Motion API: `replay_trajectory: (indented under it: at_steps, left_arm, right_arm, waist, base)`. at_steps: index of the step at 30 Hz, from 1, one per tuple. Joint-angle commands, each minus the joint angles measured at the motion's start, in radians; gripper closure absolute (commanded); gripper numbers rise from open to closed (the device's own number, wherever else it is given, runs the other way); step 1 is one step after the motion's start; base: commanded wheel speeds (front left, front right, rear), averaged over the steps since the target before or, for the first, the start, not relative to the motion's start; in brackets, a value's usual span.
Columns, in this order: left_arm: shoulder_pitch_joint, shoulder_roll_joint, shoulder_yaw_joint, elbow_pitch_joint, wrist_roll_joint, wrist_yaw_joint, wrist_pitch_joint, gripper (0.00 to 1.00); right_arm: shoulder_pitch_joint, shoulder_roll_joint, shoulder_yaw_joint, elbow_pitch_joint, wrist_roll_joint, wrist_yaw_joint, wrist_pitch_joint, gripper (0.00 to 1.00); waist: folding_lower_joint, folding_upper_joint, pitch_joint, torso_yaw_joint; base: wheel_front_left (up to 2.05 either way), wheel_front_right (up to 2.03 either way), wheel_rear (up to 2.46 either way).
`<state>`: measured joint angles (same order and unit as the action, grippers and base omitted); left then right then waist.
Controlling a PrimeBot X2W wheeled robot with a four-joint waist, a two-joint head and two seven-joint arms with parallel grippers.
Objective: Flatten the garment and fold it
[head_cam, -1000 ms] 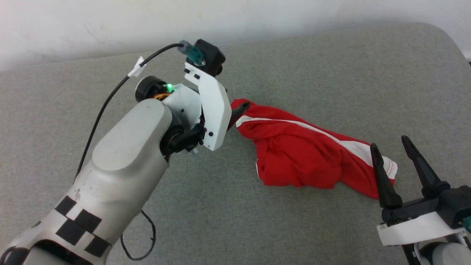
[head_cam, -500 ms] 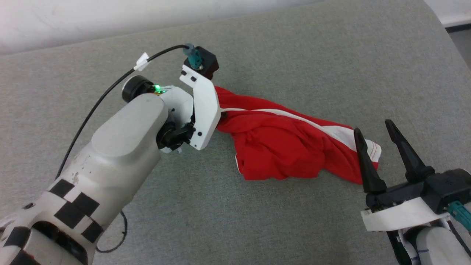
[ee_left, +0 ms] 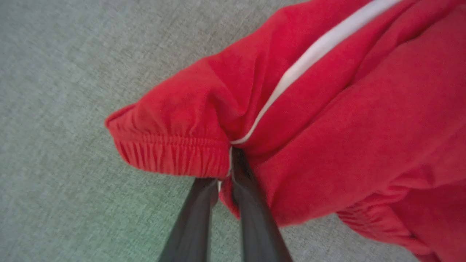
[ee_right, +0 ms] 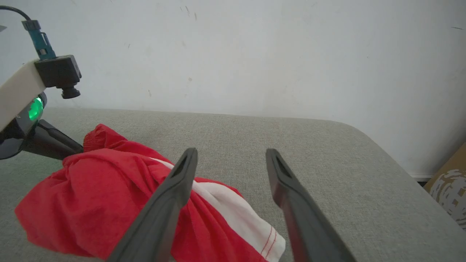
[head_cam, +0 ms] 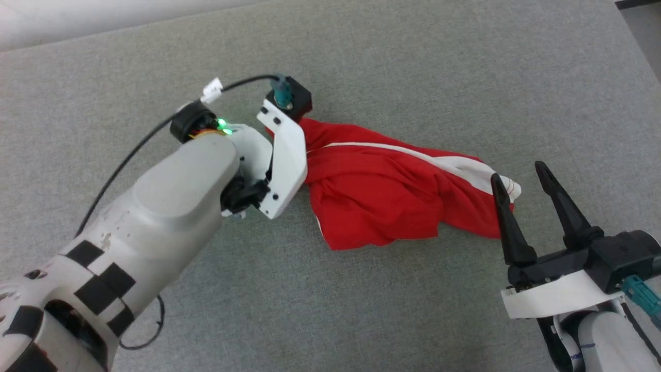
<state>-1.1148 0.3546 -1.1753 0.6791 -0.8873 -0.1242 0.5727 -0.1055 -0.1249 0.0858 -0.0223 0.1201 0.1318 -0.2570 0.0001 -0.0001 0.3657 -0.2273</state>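
My left gripper [ee_left: 225,165] just clamped the garment's [head_cam: 392,196] waistband [ee_left: 171,156]; right gripper [head_cam: 518,170] spread wide at the other end. I'd grab there next.

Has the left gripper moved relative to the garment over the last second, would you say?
Yes: judged against the garment, the left gripper has advanced onto its waistband corner and closed there.
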Motion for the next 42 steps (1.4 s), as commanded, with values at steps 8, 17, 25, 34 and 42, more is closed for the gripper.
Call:
replay_trajectory:
  at_steps: [8, 17, 25, 34, 42]
  left_arm:
    - [0.063, 0.093, -0.025, -0.109, -0.081, -0.006, -0.209, 1.00]
    - [0.176, 0.180, 0.010, -0.182, -0.144, 0.004, -0.333, 1.00]
    - [0.191, 0.172, 0.020, -0.227, -0.146, 0.025, -0.371, 1.00]
    - [0.148, 0.143, 0.024, -0.240, -0.126, 0.029, -0.386, 1.00]
    - [0.094, 0.114, 0.029, -0.247, -0.105, 0.027, -0.399, 1.00]
  right_arm:
    - [0.035, -0.016, -0.017, 0.013, -0.015, -0.001, -0.005, 0.00]
    - [-0.012, -0.177, -0.034, 0.069, -0.017, -0.001, 0.002, 0.00]
    - [-0.279, -0.448, 0.193, 0.163, 0.192, -0.001, 0.275, 0.00]
    - [-0.630, -0.577, 0.543, 0.306, 0.503, -0.001, 0.726, 0.00]
    - [-0.819, -0.556, 0.737, 0.477, 0.619, -0.001, 0.849, 0.00]
  waist:
    - [-0.0001, 0.0001, -0.108, 0.085]
    - [-0.0001, 0.0001, -0.158, 0.152]
    - [-0.0001, 0.0001, -0.140, 0.187]
    - [-0.0001, 0.0001, -0.082, 0.228]
    - [-0.0001, 0.0001, -0.009, 0.266]
  base:
    - [0.00, 0.00, 0.00]
    - [0.00, 0.00, 0.00]
    - [0.00, 0.00, 0.00]
    - [0.00, 0.00, 0.00]
    - [0.00, 0.00, 0.00]
